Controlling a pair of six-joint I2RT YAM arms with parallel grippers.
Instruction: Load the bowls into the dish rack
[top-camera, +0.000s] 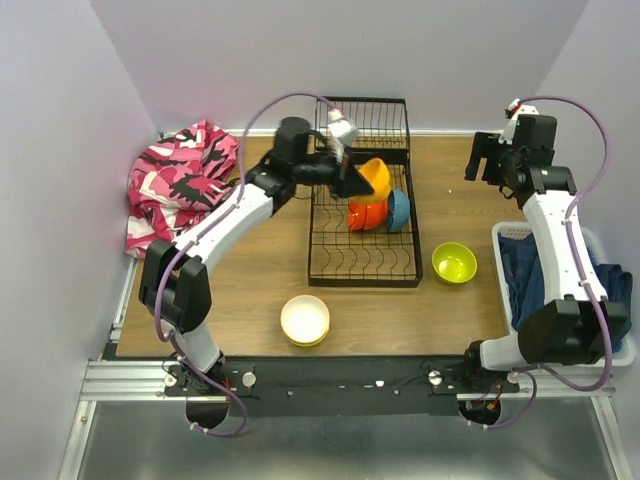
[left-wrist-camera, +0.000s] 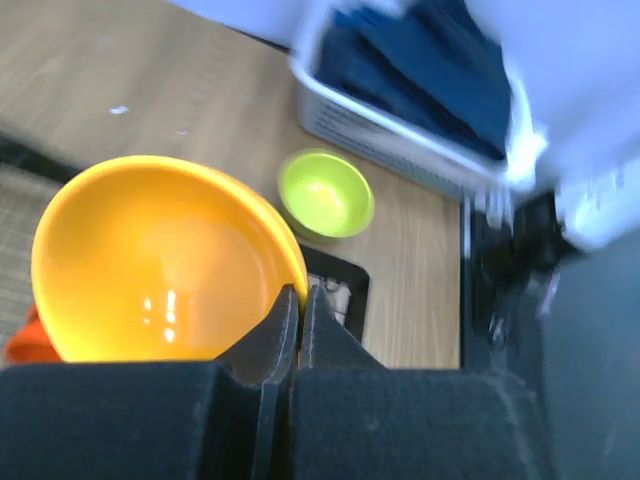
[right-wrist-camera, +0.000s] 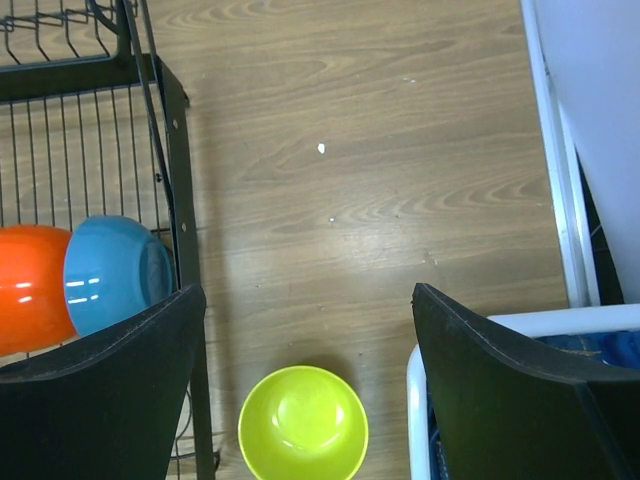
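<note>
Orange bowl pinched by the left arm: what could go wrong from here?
1. The left gripper pinches only the thin rim of the glossy orange bowl; it might slip.
2. An orange-red bowl and a blue bowl already stand in the dish rack beside it; setting it down could knock them.
3. The lime green bowl sits near the white basket, which the open right gripper might bump.

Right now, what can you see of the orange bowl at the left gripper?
The orange bowl is small, round and glossy, plastic by the look, and its inside is empty with light glints. The left gripper is shut on its rim, holding it tilted over the dish rack, just behind the orange-red bowl and blue bowl standing there. Whether it touches them I cannot tell.
</note>
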